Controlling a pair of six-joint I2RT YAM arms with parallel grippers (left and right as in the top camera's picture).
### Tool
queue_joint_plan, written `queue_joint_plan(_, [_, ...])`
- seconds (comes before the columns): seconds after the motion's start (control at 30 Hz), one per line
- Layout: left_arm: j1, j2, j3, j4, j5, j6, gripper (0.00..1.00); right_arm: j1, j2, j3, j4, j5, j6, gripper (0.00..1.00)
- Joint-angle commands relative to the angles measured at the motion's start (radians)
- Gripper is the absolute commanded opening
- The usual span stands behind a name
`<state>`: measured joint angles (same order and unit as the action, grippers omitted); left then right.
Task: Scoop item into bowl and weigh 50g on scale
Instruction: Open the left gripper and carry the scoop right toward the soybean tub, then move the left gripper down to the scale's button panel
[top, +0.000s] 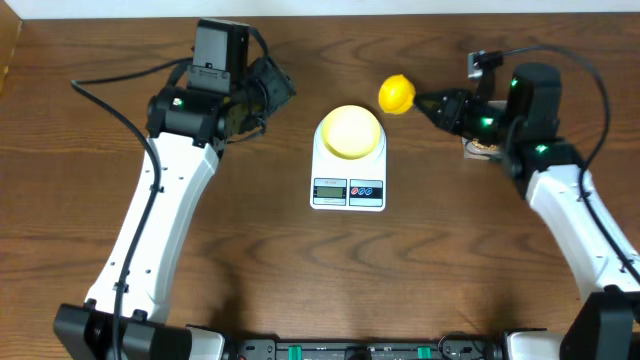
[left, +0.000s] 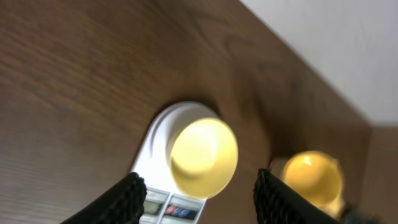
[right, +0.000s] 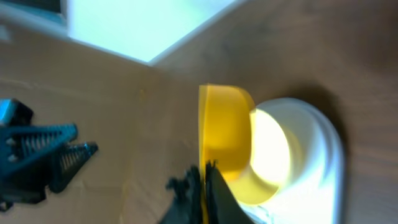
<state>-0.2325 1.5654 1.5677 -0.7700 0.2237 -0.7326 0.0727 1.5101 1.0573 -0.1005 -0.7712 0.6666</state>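
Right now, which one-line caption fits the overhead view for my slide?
Cream bowl on the white scale; the right gripper holds a yellow scoop beside it.

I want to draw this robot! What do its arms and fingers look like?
The left arm and right arm are long white tubes with chunky black joints. Little green lights glow on them, and thin black cables loop off each arm. The fingers are black with bumpy ridges.
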Motion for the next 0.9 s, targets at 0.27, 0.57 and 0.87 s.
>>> queue_joint_plan(0.27, [-0.21,-0.074,-0.07,-0.22,0.049,0.403,0.35,-0.255,-0.012,0.295,-0.405,-0.028,-0.389,0.01])
queue_joint_plan(0.57, [-0.507,-0.071,-0.327,-0.067,-0.105,0.419,0.37,-0.288,-0.012,0.295,-0.424,-0.055,-0.414,0.01])
queue_joint_plan(0.87, [-0.578,0.013,-0.462,0.162,-0.105,0.663,0.61,-0.288,-0.012,0.295,-0.425,-0.059,-0.414,0.01])
